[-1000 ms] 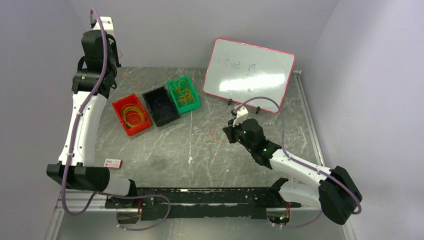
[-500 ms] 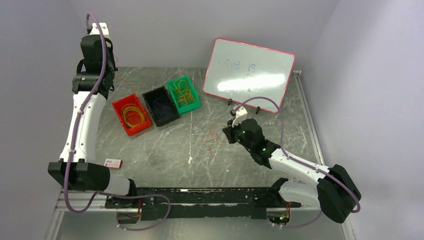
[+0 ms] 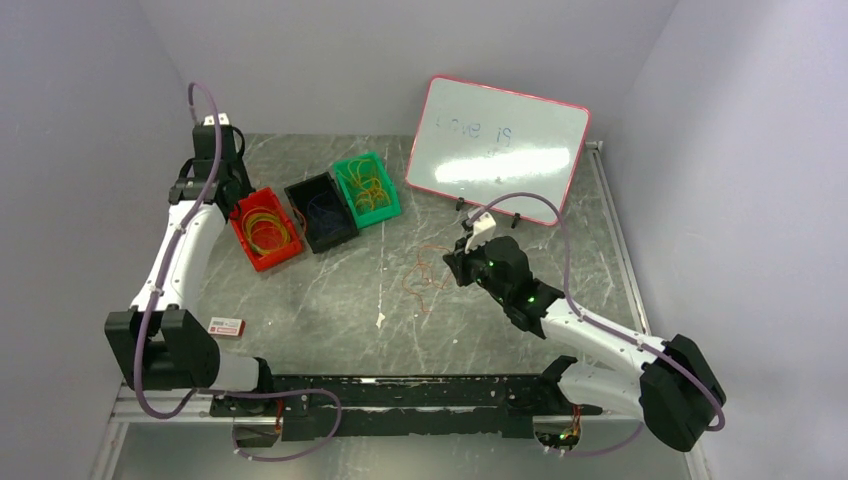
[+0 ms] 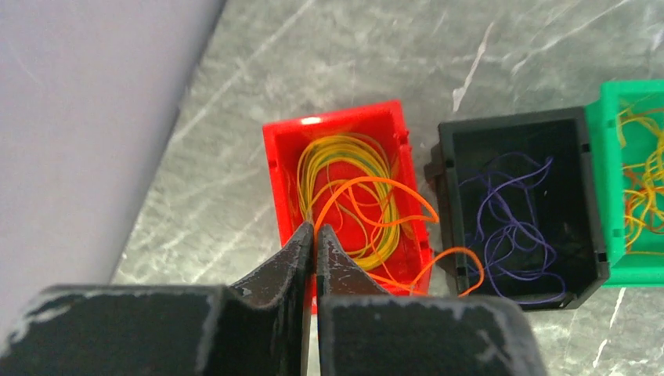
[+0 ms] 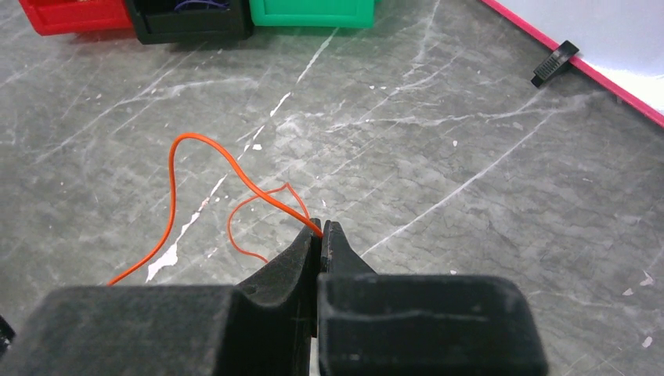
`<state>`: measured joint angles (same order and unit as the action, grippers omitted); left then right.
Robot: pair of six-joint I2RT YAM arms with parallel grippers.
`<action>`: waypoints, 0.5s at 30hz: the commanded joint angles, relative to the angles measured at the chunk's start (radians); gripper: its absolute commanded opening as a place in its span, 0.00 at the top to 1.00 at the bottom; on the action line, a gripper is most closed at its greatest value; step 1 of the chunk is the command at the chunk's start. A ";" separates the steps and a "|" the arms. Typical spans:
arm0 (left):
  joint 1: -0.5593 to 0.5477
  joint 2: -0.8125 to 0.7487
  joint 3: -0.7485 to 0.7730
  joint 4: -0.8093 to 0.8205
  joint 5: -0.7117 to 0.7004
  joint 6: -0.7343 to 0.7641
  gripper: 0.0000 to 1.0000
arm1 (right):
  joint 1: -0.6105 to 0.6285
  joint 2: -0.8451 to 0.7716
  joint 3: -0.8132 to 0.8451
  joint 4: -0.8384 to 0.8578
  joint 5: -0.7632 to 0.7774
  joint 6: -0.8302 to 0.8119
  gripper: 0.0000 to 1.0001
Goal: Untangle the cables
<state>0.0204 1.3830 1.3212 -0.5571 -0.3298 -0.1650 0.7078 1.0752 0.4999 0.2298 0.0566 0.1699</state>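
- The left arm has swung down from its raised pose near the back-left corner; its wrist now sits lower
- The left pincer, clamped on an orange cable, now hangs over the red bin
- That cable no longer trails over the counter behind the bins; it now loops into the red bin

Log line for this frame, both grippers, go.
left gripper: shut on orange cable over red bin | right gripper: shut on orange strand lying on table
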 commanded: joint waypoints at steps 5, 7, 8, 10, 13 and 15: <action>0.078 0.014 -0.103 0.030 0.036 -0.132 0.93 | -0.003 -0.024 0.027 -0.006 -0.016 -0.029 1.00; 0.104 0.005 -0.106 0.029 0.015 -0.132 0.93 | -0.002 -0.029 0.023 -0.007 -0.009 -0.027 1.00; 0.119 -0.006 -0.106 0.032 -0.001 -0.131 0.93 | -0.002 -0.031 0.021 -0.007 -0.008 -0.026 1.00; 0.155 -0.020 -0.099 0.034 -0.042 -0.126 0.93 | -0.003 -0.028 0.019 -0.006 -0.009 -0.025 1.00; 0.198 -0.031 -0.080 0.041 -0.098 -0.110 0.93 | -0.004 -0.012 0.031 -0.017 -0.006 -0.022 0.99; 0.213 -0.033 -0.076 0.053 -0.098 -0.103 0.93 | -0.003 -0.006 0.039 -0.025 -0.004 -0.020 0.95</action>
<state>0.1970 1.3853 1.2182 -0.5484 -0.3649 -0.2737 0.7078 1.0630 0.5037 0.2150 0.0448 0.1535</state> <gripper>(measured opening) 0.078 0.022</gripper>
